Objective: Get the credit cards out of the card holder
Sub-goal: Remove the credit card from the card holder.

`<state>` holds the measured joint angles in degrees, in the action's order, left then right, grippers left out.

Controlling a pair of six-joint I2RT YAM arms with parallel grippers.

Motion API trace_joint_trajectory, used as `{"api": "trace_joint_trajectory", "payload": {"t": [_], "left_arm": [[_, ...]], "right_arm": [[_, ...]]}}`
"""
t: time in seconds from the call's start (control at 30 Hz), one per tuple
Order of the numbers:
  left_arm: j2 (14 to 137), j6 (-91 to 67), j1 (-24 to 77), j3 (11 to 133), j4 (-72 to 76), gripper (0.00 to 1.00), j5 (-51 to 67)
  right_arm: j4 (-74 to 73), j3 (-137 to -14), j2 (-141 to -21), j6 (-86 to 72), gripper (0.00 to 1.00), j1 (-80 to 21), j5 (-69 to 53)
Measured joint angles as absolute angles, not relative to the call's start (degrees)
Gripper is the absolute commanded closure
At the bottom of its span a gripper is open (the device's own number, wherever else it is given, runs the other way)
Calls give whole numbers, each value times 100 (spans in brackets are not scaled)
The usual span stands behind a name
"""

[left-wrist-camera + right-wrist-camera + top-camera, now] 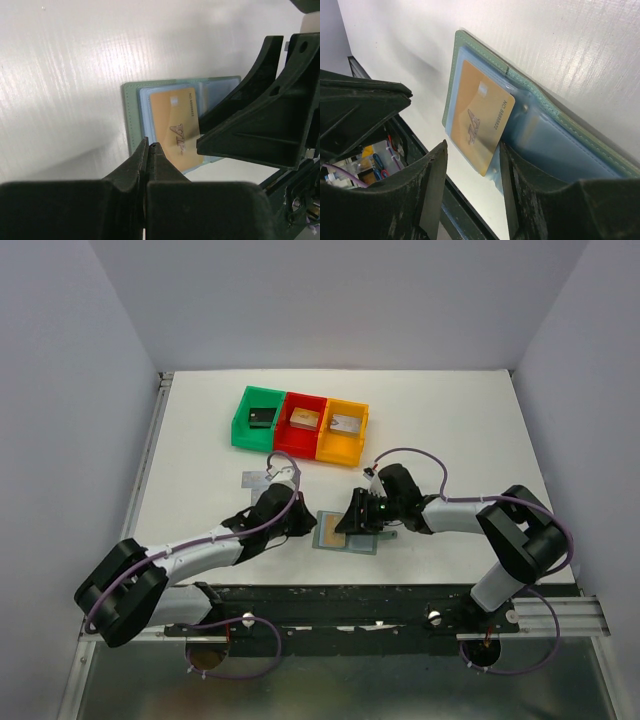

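The flat grey-green card holder (131,115) lies open. The left gripper (148,150) is pressed together at its edge. The right gripper (472,147) is spread around its 1 thin gold card (477,117).

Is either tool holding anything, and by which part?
Nothing is gripped. The right tool stands open astride the free corner of the gold card; the left tool is shut empty at the edge of the card holder.

White table (450,430) — open card holder (356,544) near its front edge, silvery card (256,478) farther left, three coloured bins (298,446) behind.
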<state>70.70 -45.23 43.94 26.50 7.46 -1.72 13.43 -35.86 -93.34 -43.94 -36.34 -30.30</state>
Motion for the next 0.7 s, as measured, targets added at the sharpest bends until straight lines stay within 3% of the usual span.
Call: {"api": "trace_joint_trajectory", "payload": {"t": [0.7], "left_arm": [[7878, -4351, 4394, 2729, 1413, 100, 298]], "right_arm": [[1365, -3586, -9369, -4397, 47, -3629, -3050]]}}
